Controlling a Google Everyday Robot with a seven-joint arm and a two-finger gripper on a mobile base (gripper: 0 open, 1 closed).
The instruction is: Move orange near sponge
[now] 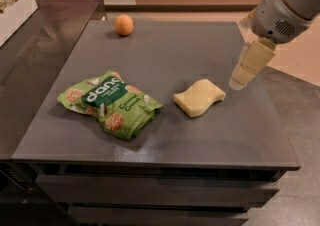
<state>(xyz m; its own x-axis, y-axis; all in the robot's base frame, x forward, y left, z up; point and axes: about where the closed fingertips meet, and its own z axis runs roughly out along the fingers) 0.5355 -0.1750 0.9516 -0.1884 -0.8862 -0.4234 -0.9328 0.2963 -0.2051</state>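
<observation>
The orange (124, 25) is small and round and sits at the far left of the grey table top (170, 50). The sponge (199, 97), a pale yellow pad with wavy sides, lies right of the table's middle, far from the orange. My gripper (239, 80) hangs from the grey arm at the upper right, above the table's right part, just right of the sponge and a little above it. It holds nothing and is far from the orange.
A green crinkled snack bag (110, 102) lies left of the sponge. A dark counter (30, 55) adjoins the table on the left, with a white box (15, 10) of packets at its far corner. The table's right edge drops to the floor.
</observation>
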